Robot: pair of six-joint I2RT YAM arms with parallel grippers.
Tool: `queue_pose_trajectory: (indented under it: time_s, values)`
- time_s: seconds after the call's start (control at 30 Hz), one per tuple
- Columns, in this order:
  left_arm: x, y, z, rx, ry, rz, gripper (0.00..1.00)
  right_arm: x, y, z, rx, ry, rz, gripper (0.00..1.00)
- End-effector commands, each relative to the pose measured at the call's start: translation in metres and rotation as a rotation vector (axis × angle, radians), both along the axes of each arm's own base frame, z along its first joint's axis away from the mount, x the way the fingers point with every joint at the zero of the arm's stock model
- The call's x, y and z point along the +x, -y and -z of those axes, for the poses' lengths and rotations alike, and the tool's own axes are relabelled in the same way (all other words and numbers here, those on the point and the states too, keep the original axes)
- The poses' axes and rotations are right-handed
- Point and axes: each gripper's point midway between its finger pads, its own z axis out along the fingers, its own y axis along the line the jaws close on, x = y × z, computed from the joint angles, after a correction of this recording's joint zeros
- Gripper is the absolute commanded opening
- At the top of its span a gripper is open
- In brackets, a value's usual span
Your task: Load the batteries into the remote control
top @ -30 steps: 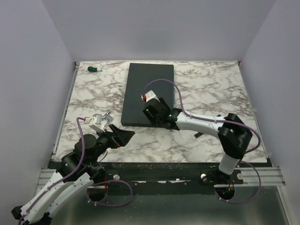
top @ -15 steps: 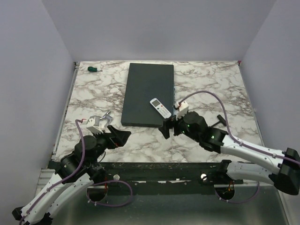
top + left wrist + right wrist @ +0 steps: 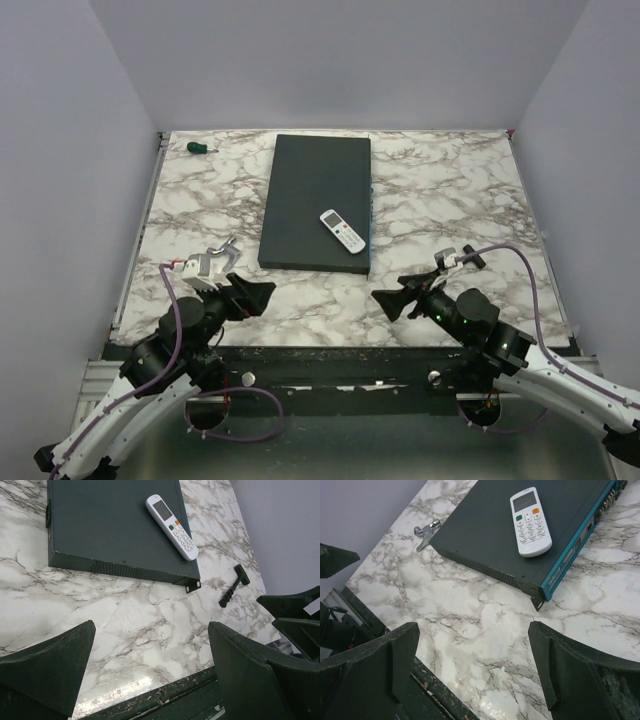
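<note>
Marble tabletop (image 3: 450,190) — remote control (image 3: 342,231) face-up on grey slab (image 3: 310,180), near-right corner, long axis diagonal. Fingers of left gripper (image 3: 150,630) and right gripper (image 3: 474,630) spread, empty — right looks nearer, remote ahead-left of it. No batteries in view.

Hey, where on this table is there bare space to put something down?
Widest bare marble: right of the dark slab, beyond the black T-shaped tool. Also left of the slab, between the green screwdriver and the small metal piece. The slab's far half is bare; its near right corner holds the remote.
</note>
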Motion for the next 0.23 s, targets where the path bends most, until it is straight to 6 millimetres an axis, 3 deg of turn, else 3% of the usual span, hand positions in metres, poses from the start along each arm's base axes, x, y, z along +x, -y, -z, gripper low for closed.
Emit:
queue_pose_trajectory:
  time_s: [0.0, 0.2]
  values:
    - [0.003, -0.011, 0.002, 0.025, 0.022, -0.044, 0.99, 0.007, 0.009, -0.005, 0.060, 0.018, 0.074, 1.00]
    - [0.006, -0.024, 0.003, 0.027, -0.003, -0.122, 0.99, 0.006, 0.006, 0.001, 0.014, 0.017, 0.049, 1.00]
